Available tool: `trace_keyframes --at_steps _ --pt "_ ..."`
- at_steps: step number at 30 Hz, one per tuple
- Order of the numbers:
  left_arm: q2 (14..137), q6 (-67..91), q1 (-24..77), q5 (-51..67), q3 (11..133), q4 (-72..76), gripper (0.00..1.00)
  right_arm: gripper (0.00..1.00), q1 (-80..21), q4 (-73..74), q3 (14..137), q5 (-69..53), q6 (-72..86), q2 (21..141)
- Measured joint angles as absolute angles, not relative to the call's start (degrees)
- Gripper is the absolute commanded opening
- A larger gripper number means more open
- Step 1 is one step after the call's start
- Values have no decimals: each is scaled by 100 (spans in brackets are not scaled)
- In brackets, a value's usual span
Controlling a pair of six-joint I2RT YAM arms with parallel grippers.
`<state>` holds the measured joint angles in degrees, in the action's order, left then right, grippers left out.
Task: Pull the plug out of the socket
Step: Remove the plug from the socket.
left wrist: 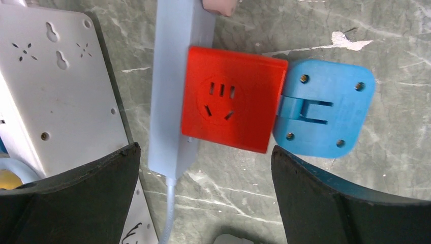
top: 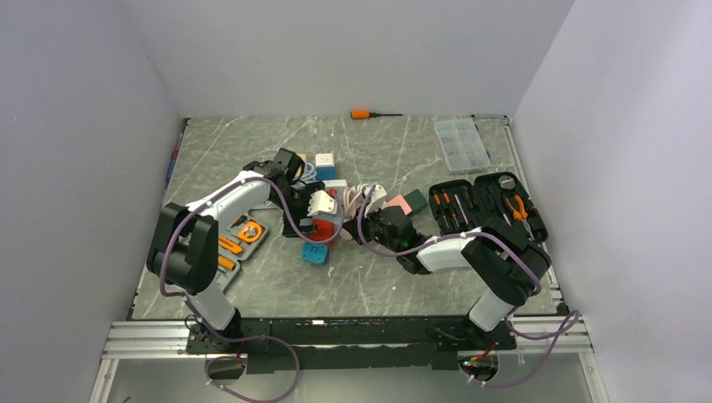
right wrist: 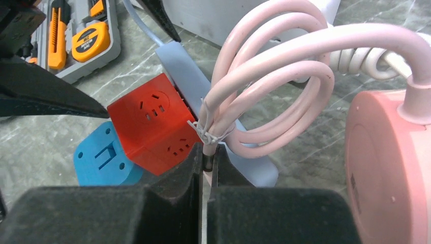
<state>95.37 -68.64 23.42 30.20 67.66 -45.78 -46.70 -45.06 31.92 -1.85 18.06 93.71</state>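
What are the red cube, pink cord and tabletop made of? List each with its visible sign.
Red cube: likely moulded plastic with a matte finish; the colour is uniform, the edges are crisp and the outlet slots are moulded in.
Pink cord: probably a rubbery or PVC sheath, smooth with a faint sheen; it bends in tight loops.
Tabletop: looks like grey-green marble with white veins; whether it is real stone or printed laminate cannot be told.

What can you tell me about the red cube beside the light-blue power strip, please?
The red cube is a smooth plastic block with crisp edges and slotted outlets on its visible faces. It sits against the light-blue power strip, and a blue hinged piece touches its opposite face. The open left tool hangs above without touching; the right tool, shut on the pink cord, is close by.
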Motion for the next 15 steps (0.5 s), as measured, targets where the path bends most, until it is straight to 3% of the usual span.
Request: trace_keyframes --at_steps 15 --pt "10414 -8042 2040 3048 7384 -5083 99 0 -4587 -4462 2851 -858 2010 8746"
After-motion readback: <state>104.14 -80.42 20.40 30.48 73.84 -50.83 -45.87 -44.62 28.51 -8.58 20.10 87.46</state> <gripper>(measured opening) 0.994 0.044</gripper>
